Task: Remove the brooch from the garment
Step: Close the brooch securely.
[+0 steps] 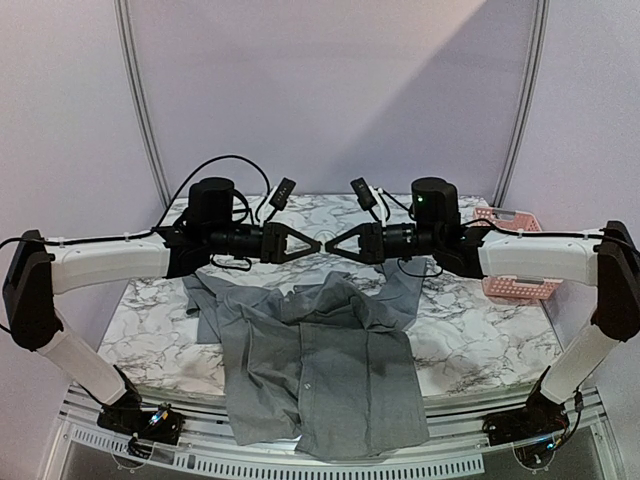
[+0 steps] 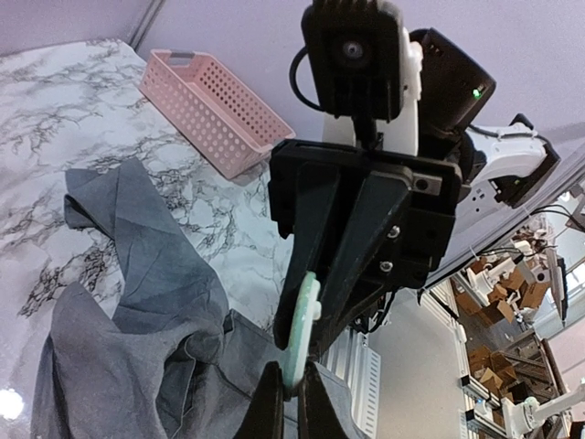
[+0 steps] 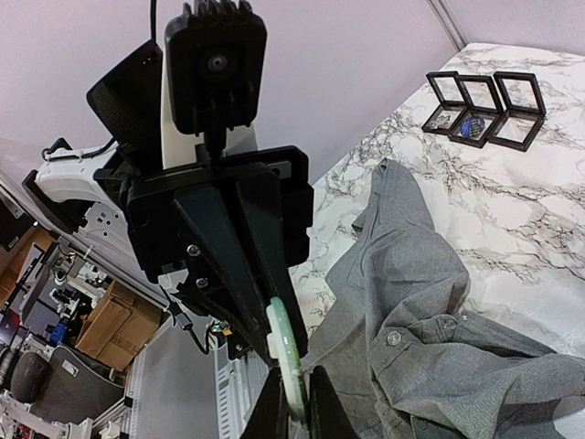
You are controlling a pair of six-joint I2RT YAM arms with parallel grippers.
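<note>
The brooch, a thin pale green disc with a small white nub on one face, is held in the air edge-on between both grippers. My left gripper is shut on its near rim, and the right gripper is shut on the opposite rim. In the top view the two grippers meet tip to tip, left and right, above the garment. The garment is a grey collared shirt lying rumpled on the marble table, apart from the brooch.
A pink slotted basket stands at the table's back right. Three black-framed display boxes sit in a row at the far left side. The shirt's hem hangs over the front edge of the table.
</note>
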